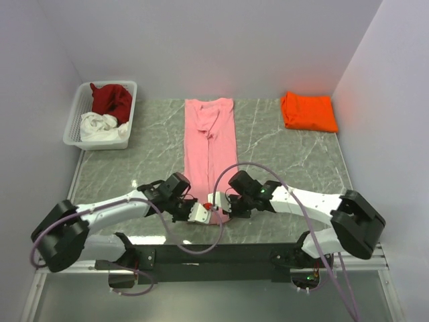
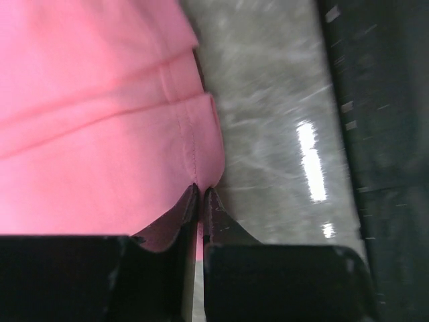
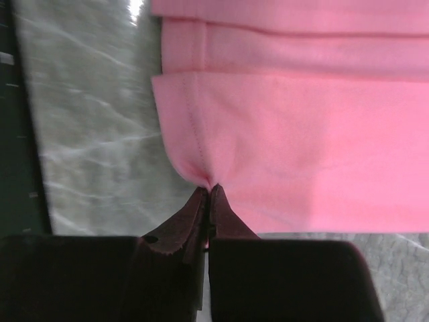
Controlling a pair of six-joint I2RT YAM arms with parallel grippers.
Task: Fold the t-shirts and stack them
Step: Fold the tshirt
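four shirts on record.

top view. pink shirt (image 1: 209, 144): folded to a long narrow strip, flat down the middle of the table (image 1: 281, 161), collar end far, hem at the near edge. orange shirt (image 1: 308, 111): folded, far right corner, well apart from the pink shirt. red shirt (image 1: 112, 99) and white shirt (image 1: 100, 127): crumpled in the basket (image 1: 75, 121) at the far left corner, red at the far end, white at the near end. left claw (image 1: 204, 213): at the hem's near left corner. right claw (image 1: 222, 208): at the hem's near right corner, just beside the left claw. how far either is closed cannot be told from this view.

left wrist view. left claw (image 2: 201, 191): jaws closed to a thin slit, tips pinching a stitched hem corner of the pink shirt (image 2: 94, 134); a sliver of pink shows between the fingers. folded layers show as stepped edges. bare table (image 2: 268, 100) beside the cloth.

right wrist view. right claw (image 3: 209, 191): jaws pressed together, tips nipping the other hem corner of the pink shirt (image 3: 301, 147); the cloth puckers at the tips. stepped layers above. bare table (image 3: 94, 134) to the side.
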